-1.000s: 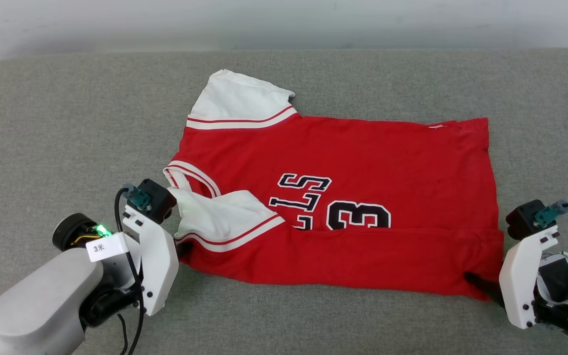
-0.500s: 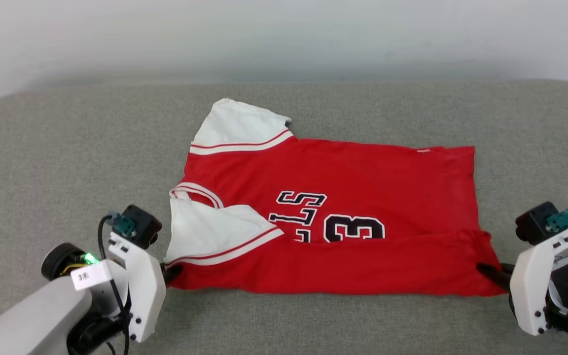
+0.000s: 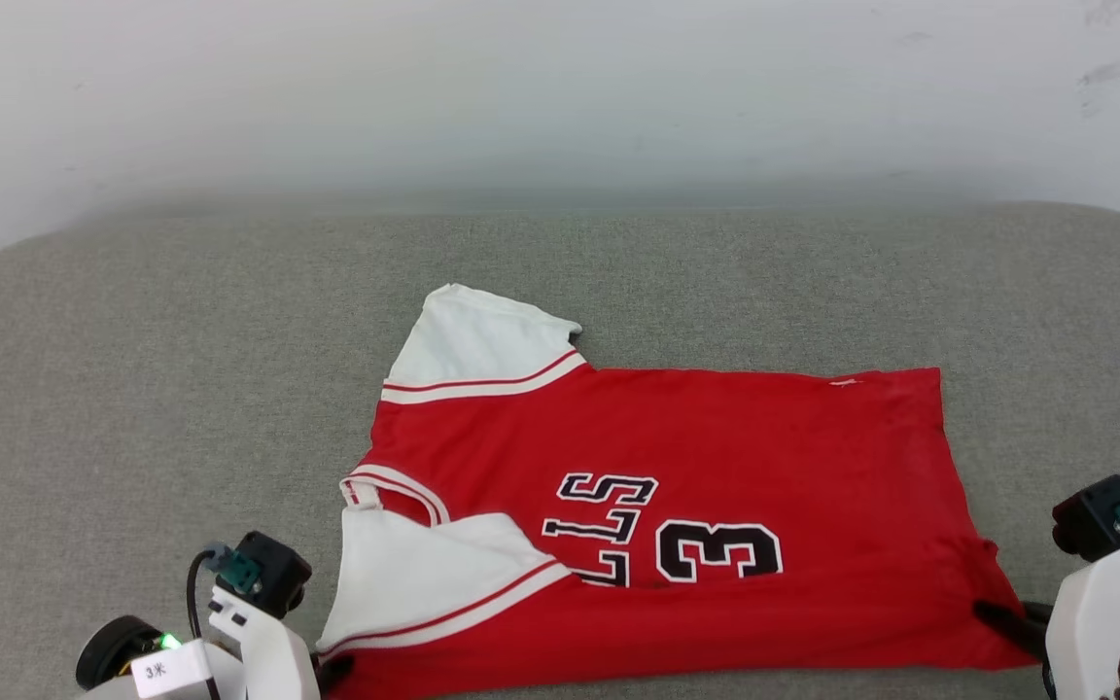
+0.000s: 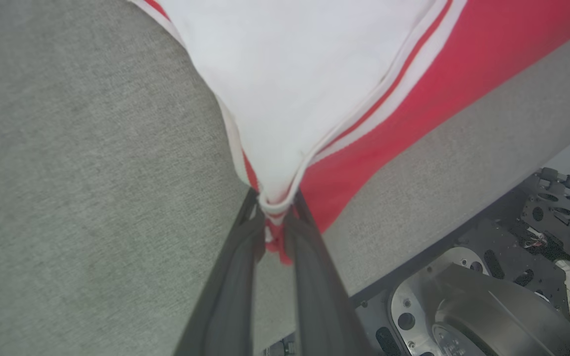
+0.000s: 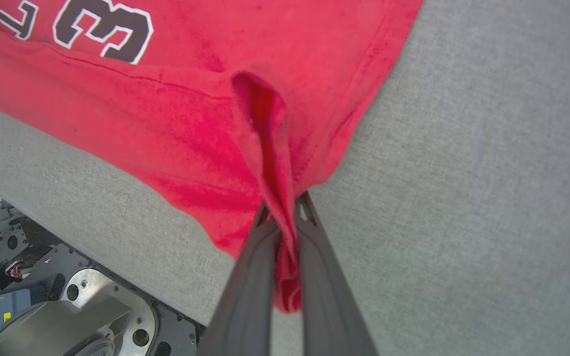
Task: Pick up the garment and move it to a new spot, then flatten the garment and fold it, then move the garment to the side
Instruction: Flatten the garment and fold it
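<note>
Nearest us: left gripper (image 4: 275,210) pinched tight on garment (image 3: 677,457) at white sleeve corner, near-left edge. Right gripper (image 5: 282,210) clamped on bunched red hem corner, near-right edge. We see wheeled base (image 4: 468,306) below pad's front edge in both wrist views. Garment lies spread on grey padded surface (image 3: 181,389), collar toward left, hem toward right, near edge close to pad's front. Near sleeve folded over chest, beside black lettering and "3". Far sleeve flat, pointing away. Beyond pad we note pale wall (image 3: 521,97).
</note>
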`<state>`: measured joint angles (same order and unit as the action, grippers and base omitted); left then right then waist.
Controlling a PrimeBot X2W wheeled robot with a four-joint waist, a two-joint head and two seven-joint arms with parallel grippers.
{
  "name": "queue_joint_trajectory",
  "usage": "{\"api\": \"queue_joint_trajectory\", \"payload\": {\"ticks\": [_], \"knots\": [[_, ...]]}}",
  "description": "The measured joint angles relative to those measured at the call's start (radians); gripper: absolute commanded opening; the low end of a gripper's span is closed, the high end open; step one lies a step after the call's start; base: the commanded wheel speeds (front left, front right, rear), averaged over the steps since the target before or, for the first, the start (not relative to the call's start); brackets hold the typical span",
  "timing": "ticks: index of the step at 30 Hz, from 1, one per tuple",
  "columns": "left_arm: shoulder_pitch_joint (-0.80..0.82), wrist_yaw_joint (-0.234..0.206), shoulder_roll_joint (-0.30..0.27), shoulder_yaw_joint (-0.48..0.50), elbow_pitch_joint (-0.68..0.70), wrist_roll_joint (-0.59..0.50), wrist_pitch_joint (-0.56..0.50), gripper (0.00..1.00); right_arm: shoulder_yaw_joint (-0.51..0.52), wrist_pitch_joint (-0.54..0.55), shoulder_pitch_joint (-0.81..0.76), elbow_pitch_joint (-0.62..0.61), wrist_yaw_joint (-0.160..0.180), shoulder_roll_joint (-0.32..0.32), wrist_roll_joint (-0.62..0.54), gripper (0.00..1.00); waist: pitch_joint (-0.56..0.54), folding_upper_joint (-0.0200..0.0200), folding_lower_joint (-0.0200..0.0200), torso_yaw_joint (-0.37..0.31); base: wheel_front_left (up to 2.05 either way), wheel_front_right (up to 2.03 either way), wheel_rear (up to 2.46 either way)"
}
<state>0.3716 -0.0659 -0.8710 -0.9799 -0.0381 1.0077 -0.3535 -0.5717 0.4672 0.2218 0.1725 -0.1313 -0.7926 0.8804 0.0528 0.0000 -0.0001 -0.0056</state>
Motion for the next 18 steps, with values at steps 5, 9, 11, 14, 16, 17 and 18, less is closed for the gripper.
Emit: {"api": "queue_joint_trajectory", "payload": {"ticks": [5,9,11,14,16,17,18], "knots": [[-0.041,-0.008,0.005,-0.014,-0.006,0.022,0.000,0.00,0.011,0.025,-0.060,0.007,0.000,0.017,-0.002,0.00,0.007,0.0000,0.0000,0.005,0.00,0.00,0.00],[-0.052,-0.004,0.023,-0.015,-0.048,0.036,0.009,0.00,0.019,0.026,-0.083,0.045,0.000,0.050,-0.006,0.00,0.019,0.0000,0.0001,0.009,0.00,0.00,0.00],[-0.055,0.002,0.029,-0.021,-0.071,0.033,0.012,0.00,0.019,0.016,-0.085,0.068,0.000,0.060,-0.026,0.00,0.023,0.0000,0.0001,0.012,0.00,0.00,0.00],[-0.055,0.004,0.037,-0.018,-0.095,0.027,0.032,0.76,0.021,-0.014,-0.095,0.088,0.000,0.086,-0.038,1.00,0.022,0.0000,0.0002,0.015,0.00,0.00,0.00],[-0.055,0.003,0.038,-0.007,-0.098,0.024,0.063,1.00,0.029,-0.048,-0.101,0.088,0.000,0.092,-0.045,1.00,0.017,0.0000,0.0001,0.016,0.00,0.00,0.00],[-0.055,0.000,0.037,-0.003,-0.098,0.021,0.073,1.00,0.038,-0.067,-0.101,0.087,0.000,0.092,-0.049,1.00,0.013,0.0000,0.0001,0.016,0.00,0.00,0.00],[-0.055,-0.001,0.035,-0.001,-0.096,0.016,0.082,1.00,0.046,-0.085,-0.101,0.085,0.000,0.092,-0.054,1.00,0.009,0.0000,0.0001,0.016,0.00,0.00,0.00]]}}
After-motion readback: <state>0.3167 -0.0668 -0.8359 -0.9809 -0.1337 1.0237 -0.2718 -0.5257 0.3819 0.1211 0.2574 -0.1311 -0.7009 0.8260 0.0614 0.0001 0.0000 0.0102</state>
